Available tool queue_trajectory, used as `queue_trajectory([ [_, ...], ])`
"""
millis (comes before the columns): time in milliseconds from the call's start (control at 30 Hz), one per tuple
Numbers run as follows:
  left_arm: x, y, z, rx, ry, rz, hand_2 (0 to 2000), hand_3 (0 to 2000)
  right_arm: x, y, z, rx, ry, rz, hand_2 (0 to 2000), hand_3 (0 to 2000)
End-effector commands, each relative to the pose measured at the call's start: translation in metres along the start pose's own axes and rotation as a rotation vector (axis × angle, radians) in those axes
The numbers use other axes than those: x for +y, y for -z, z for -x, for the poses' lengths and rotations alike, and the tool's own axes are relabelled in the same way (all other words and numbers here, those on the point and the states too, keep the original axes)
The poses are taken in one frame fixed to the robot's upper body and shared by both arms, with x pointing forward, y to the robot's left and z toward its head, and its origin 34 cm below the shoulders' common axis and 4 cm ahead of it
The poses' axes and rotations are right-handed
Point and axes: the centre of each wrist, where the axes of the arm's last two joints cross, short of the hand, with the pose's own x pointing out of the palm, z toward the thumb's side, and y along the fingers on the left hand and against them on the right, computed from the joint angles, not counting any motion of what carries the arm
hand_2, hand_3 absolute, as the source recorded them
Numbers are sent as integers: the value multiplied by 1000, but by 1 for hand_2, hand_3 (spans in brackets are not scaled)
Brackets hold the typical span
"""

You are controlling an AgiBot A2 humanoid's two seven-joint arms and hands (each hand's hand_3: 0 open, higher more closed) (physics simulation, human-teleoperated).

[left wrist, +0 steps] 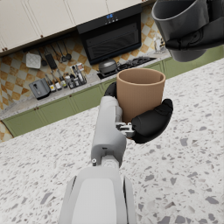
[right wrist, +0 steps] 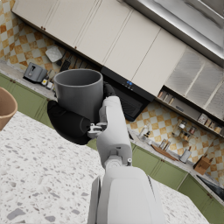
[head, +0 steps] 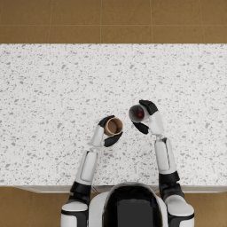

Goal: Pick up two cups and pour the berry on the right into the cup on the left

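Left hand [head: 107,133] grips the brown cup [head: 113,126]. Right hand [head: 148,117] grips the tilted grey cup [head: 137,114] just beside it; its berry [head: 140,114] should tip slowly over the brown rim.

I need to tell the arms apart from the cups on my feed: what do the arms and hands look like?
Both arms are glossy white, rounded shells with black bands at the joints. The left hand and right hand have white backs and thick, padded, matte black fingers. A small metal fitting shows at each wrist. No loose cables or markings are visible.
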Motion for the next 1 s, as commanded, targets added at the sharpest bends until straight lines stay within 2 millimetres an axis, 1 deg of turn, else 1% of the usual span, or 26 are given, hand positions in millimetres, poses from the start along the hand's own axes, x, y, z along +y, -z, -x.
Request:
queue_trajectory([
  [33,8,-6,0,-4,-5,-20,2000,1280,-13,-23,-2,29,-3,80,2000,1280],
  [67,8,-6,0,-5,-7,-20,2000,1280,-14,-28,-3,60,-7,96,2000,1280],
  [133,11,1,-2,-9,1,4,2000,1280,-17,-35,-4,121,-4,120,2000,1280],
  [233,10,-1,-2,-11,-1,0,2000,1280,-17,-35,-6,213,-9,112,2000,1280],
  [300,11,2,-2,-14,-5,11,2000,1280,-18,-38,-5,275,-1,118,2000,1280],
  [433,13,1,-4,-18,-1,7,2000,1280,-15,-46,-5,400,15,139,2000,1280],
  [533,13,1,-4,-21,-4,7,2000,1280,-15,-47,-5,493,26,136,2000,1280],
  [633,12,1,-5,-23,-5,9,2000,1280,-15,-54,-7,585,34,155,2000,1280],
  [1000,15,0,-6,-33,-8,8,2000,1280,-14,-57,-8,923,72,127,2000,1280],
])
